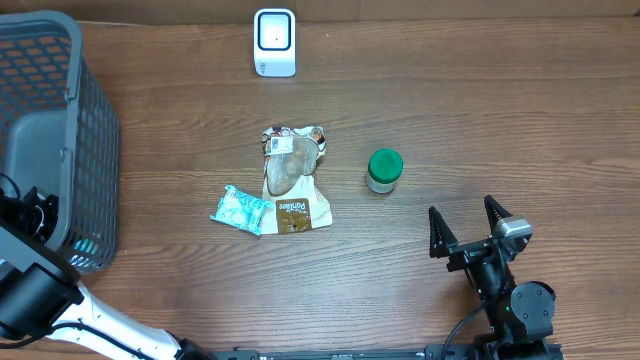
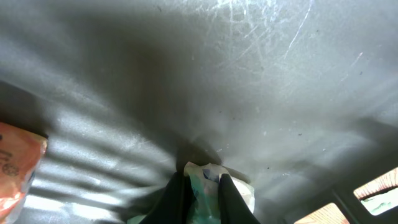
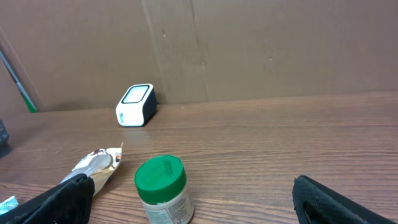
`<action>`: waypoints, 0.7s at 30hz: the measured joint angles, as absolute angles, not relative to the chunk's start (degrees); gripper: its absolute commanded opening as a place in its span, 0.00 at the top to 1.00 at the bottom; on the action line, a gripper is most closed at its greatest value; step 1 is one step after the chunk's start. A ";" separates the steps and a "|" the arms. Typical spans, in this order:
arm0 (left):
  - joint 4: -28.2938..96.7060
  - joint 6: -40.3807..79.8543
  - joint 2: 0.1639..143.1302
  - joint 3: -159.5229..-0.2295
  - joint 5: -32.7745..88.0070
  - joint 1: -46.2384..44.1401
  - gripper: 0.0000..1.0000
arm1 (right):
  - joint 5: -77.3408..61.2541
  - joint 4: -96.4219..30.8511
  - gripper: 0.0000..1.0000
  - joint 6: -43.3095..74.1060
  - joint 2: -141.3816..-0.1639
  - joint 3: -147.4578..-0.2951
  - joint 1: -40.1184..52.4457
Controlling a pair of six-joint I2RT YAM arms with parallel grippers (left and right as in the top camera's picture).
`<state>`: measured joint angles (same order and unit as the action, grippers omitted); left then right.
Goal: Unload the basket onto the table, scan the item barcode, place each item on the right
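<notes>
Sitting inside the basket (image 1: 95,150) at left, your left fingers (image 2: 227,196) were clamped on a pale packet (image 2: 205,171); the scanner (image 1: 274,42) lay far and right of it. Right fingers (image 1: 438,235) stood apart.

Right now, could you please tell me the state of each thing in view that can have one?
left hand, shut on a white-green packet inside the basket
right hand, open, empty
green-lidded jar, upright, lid on
scanner, standing upright
snack bag, lying flat
teal packet, lying flat against the snack bag
basket, upright, items inside
</notes>
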<state>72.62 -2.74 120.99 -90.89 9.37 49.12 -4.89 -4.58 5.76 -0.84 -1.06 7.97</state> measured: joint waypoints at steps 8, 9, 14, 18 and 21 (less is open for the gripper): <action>78.30 -2.24 121.10 -95.53 8.97 48.93 0.96 | -4.91 -4.58 0.00 5.80 -0.84 -1.06 7.97; 79.64 -2.04 121.08 -97.58 8.80 48.75 0.96 | -4.91 -4.58 0.00 5.80 -0.84 -1.06 7.97; 81.71 -0.86 118.91 -107.31 8.60 47.53 0.96 | -4.89 -4.56 0.00 5.76 -0.84 -1.06 7.99; 81.41 0.60 113.23 -112.81 8.58 44.71 0.96 | -4.89 -4.56 0.00 5.78 -0.84 -1.06 7.97; 80.51 1.85 107.13 -115.68 8.60 41.01 0.96 | -4.89 -4.60 0.00 5.80 -0.84 -1.06 7.97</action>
